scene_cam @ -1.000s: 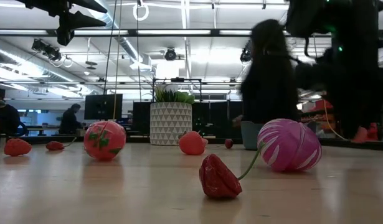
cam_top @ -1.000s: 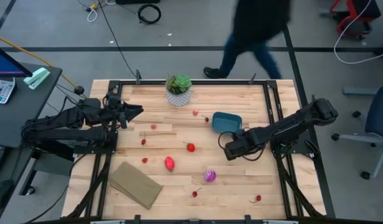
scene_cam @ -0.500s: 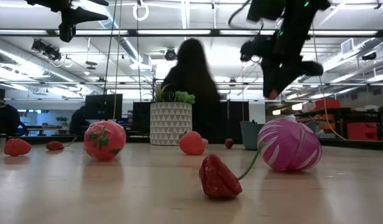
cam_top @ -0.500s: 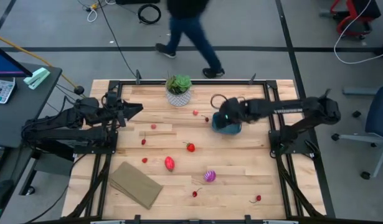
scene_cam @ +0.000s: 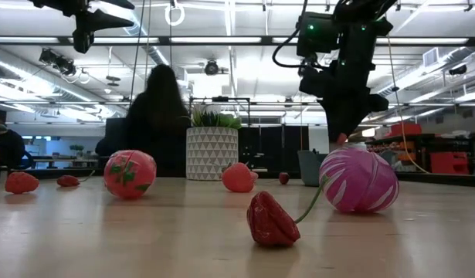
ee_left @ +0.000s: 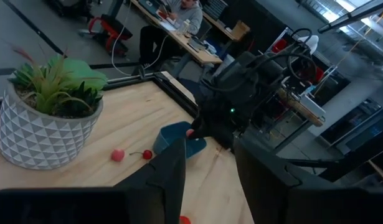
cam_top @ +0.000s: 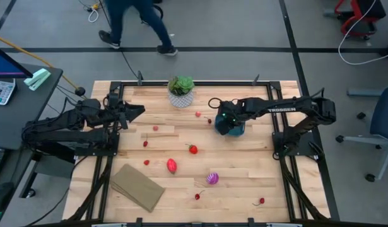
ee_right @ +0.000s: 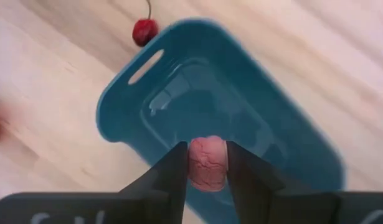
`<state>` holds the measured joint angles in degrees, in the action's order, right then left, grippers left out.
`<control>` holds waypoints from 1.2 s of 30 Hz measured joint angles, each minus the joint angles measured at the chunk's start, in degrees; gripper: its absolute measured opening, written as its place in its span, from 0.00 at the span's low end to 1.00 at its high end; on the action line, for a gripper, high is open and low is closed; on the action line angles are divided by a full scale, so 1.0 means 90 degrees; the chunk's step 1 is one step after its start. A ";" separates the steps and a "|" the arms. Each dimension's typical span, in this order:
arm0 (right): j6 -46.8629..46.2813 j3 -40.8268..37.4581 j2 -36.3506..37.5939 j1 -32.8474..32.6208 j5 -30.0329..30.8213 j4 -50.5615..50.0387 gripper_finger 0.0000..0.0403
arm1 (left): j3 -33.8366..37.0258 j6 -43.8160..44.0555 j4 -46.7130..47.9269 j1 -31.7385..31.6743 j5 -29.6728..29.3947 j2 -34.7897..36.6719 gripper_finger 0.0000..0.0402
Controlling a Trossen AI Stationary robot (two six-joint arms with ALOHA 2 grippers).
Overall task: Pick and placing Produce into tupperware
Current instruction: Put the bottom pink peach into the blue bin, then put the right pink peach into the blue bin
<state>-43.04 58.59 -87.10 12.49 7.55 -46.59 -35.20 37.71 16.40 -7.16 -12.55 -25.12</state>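
**Fruit poised over the tub**

The right gripper [ee_right: 207, 168] pinches a small pink fruit [ee_right: 207, 163] between its fingers, hanging directly above the tub [ee_right: 179, 87] so a release should drop it inside; the tub looks empty. A cherry [ee_right: 144, 30] lies just beside the tub's rim. More produce is scattered across the table [cam_top: 244, 183], including a striped purple piece [cam_top: 212, 178]. The left gripper [cam_top: 138, 111] waits at the table's left side, fingers spread and empty.

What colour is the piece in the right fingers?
Pinkish red piece over the teal tupperware; right wrist view shows it best.
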 joint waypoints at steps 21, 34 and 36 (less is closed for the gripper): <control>0.0405 0.0000 0.0035 0.0066 -0.0225 0.0546 0.52 | 0.0000 -0.0094 -0.0177 -0.0007 -0.0003 -0.0001 0.34; -0.0529 -0.0001 0.0040 -0.0767 -0.1969 0.0542 0.57 | -0.0004 -0.0049 0.1092 -0.0018 0.0517 -0.1064 0.41; -0.0732 -0.0002 0.0040 -0.1079 -0.2072 0.0539 0.56 | 0.0000 -0.0298 0.1480 -0.0060 0.0441 -0.1315 0.42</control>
<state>-49.63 58.57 -86.74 2.78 -11.11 -41.74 -35.20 35.03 29.72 -7.70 -8.58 -36.95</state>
